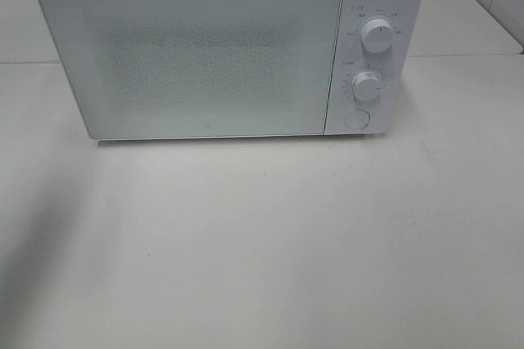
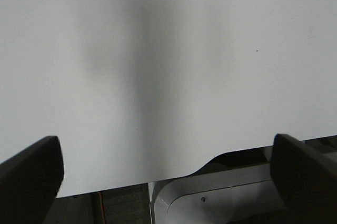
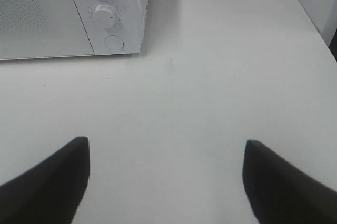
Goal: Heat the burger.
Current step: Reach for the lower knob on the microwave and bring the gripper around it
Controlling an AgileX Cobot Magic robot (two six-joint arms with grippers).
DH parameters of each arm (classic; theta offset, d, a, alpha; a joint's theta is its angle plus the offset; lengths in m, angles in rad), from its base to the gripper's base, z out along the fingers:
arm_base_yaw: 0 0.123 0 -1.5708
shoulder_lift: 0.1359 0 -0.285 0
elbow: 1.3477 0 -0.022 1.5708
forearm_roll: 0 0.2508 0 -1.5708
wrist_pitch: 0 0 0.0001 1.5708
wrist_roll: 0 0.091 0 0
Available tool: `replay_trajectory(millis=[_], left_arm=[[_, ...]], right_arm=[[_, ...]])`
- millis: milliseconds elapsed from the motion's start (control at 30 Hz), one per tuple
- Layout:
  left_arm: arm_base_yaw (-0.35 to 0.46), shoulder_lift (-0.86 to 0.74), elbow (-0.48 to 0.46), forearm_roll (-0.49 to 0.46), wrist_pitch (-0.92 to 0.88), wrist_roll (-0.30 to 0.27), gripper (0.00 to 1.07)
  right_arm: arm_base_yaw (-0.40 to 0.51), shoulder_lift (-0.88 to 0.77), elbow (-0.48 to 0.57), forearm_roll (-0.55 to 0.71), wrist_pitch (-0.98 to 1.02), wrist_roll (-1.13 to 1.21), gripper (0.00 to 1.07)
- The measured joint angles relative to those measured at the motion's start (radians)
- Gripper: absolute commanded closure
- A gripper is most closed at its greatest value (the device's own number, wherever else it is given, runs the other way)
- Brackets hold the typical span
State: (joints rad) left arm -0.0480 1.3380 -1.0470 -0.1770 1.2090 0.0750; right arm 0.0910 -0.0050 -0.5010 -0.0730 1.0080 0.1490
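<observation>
Microwave [image 1: 205, 54]: white box, parked at the far edge of the desk [image 1: 262, 242], roughly midway between the left and right edges.
Door [image 1: 196, 58]: shut, pale and frosted with a fine dotted patch in the middle, nothing readable through it.
Controls: all on the panel right of the door, with the upper knob [image 1: 377, 34] on top, the lower knob [image 1: 366, 86] under it and a round button [image 1: 357, 119] at the bottom.
Burger: not visible in any of the three views, so honestly can't tell where it sits.
Left gripper [image 2: 166, 145]: spread wide open, dark fingers [image 2: 31, 176] far apart with only bare desk between them, holding nothing. Hanging over an edge of the desk, with a white rounded base [image 2: 210, 197] showing just past that edge.
Right gripper [image 3: 166, 144]: open too, fingers [image 3: 47, 187] well apart, gripping nothing. Above the desk out in front of the microwave's control side, well apart from it.
Desk surface: plain off-white, with a soft grey shadow along the left edge in the high view.
</observation>
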Motion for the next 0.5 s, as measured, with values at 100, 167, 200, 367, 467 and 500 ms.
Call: replay_trajectory(millis=[100,167,200,367,467,500], left_arm=[[0.035,-0.05,0.042,0.0,-0.008,0.008,0.06],[0.062,-0.139,0.113,-0.001,-0.034,0.014,0.06],[0.062,-0.139,0.113,-0.001,-0.034,0.014,0.06],[0.067,-0.321,0.248,-0.001,-0.092,0.018,0.06],[0.067,-0.421,0.313,0.002,-0.12,0.018,0.06],[0.067,-0.421,0.313,0.002,-0.12,0.018,0.06]], right_arm=[[0.0,0.0,0.0,0.0,0.0,0.0,0.32],[0.0,0.0,0.0,0.0,0.0,0.0,0.32],[0.0,0.0,0.0,0.0,0.0,0.0,0.32],[0.0,0.0,0.0,0.0,0.0,0.0,0.32],[0.0,0.0,0.0,0.0,0.0,0.0,0.32],[0.0,0.0,0.0,0.0,0.0,0.0,0.32]])
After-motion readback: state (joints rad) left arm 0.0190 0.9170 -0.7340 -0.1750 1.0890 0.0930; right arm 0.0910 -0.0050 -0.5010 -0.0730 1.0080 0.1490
